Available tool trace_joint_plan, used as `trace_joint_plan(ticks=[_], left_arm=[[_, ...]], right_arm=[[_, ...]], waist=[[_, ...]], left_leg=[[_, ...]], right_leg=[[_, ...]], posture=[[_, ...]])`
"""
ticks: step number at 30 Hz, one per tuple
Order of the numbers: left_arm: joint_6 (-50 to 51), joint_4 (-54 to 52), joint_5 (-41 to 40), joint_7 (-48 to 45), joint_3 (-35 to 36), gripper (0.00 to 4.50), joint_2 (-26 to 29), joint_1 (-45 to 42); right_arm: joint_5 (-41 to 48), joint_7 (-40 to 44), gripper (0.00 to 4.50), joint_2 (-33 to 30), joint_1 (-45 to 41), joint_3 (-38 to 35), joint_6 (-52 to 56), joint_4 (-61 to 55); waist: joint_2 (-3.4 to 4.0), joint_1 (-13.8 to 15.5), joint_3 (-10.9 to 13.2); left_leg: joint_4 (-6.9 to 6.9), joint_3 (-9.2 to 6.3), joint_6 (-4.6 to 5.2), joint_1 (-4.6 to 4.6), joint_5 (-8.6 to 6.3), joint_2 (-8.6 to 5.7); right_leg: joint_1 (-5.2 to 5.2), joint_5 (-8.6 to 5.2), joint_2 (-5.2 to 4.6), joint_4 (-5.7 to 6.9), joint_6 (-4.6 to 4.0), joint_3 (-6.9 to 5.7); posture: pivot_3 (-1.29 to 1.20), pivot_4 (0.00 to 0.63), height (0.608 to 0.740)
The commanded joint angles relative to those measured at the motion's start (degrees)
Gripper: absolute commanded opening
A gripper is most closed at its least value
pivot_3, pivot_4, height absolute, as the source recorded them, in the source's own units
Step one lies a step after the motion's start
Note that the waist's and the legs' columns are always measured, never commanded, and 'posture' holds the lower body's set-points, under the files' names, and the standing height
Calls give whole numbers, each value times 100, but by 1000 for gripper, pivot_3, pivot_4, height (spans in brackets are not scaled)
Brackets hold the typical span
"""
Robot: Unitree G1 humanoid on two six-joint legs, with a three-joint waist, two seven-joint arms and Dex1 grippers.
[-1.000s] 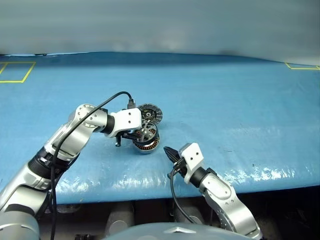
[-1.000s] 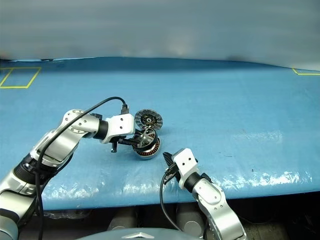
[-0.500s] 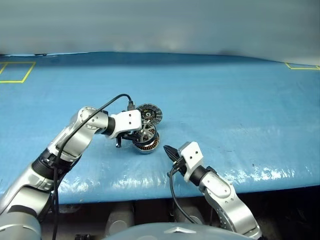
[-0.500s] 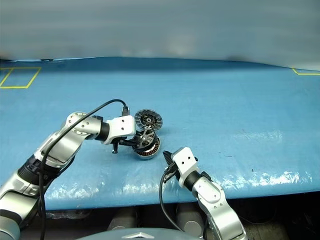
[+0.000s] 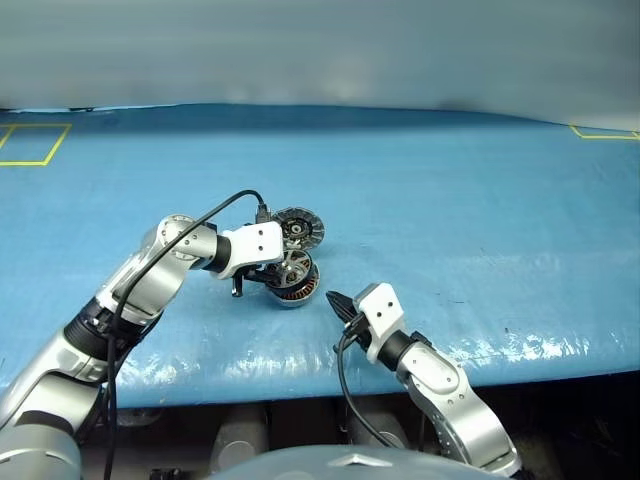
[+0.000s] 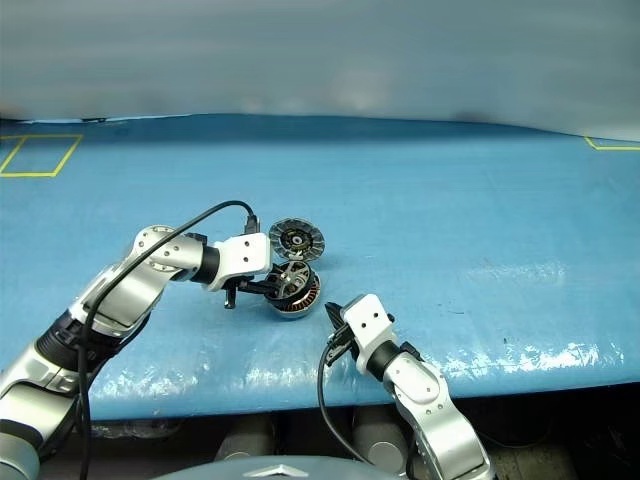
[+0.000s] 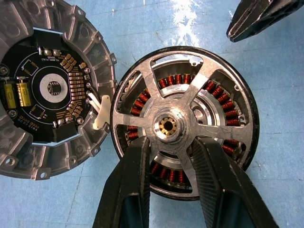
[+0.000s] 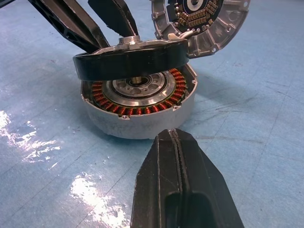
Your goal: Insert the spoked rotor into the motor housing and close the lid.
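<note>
From the head we look forward and down over the blue table. Each wrist camera sits close along its fingers; both share the motor housing.

a wide table covered in wrinkled blue sheeting carries the parts, with yellow tape corners at its far left and far right. the motor housing sits directly on the sheet near the front edge, copper windings showing. its lid lies open just at the housing's 12 o'clock, touching it, dark inner face up
</note>
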Motion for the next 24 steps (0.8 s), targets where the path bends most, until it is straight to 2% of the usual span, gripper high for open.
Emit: trace_joint_plan(ticks=[1,10,12,18,24], left_arm=[[-60,-38,77,38,84,1016,22,-21],[-60,-173,-180,-56,243,3944,-155,-63],[-14,-229,-379,-107,358,4470,-243,-50],[150,-514,-1019,-304,597,4470,-324,65],[465,-736,-1469,10,965,2573,-444,441]], right_arm=[[-42,18,0,-4,-25,30,3,-86],[-96,19,0,9,-39,30,45,-80],[-103,19,0,11,-23,27,52,-84],[-111,14,0,7,39,-1,66,-130],[-103,-75,0,34,-64,-163,212,-291]], waist=[[0,-1,0],[0,6,0],[0,11,0],[0,2,0],[0,2,0]], left_leg=[[0,0,0,0,0,0],[0,0,0,0,0,0],[0,0,0,-1,0,0],[0,-1,0,0,0,0],[1,0,0,4,0,0]], right_leg=[[0,0,0,0,0,0],[0,0,0,0,0,0],[0,0,0,0,0,0],[0,1,-1,1,1,-1],[1,0,0,3,0,1]], posture=[[0,150,740],[0,150,740],[0,150,740],[0,150,740],[0,150,740]])
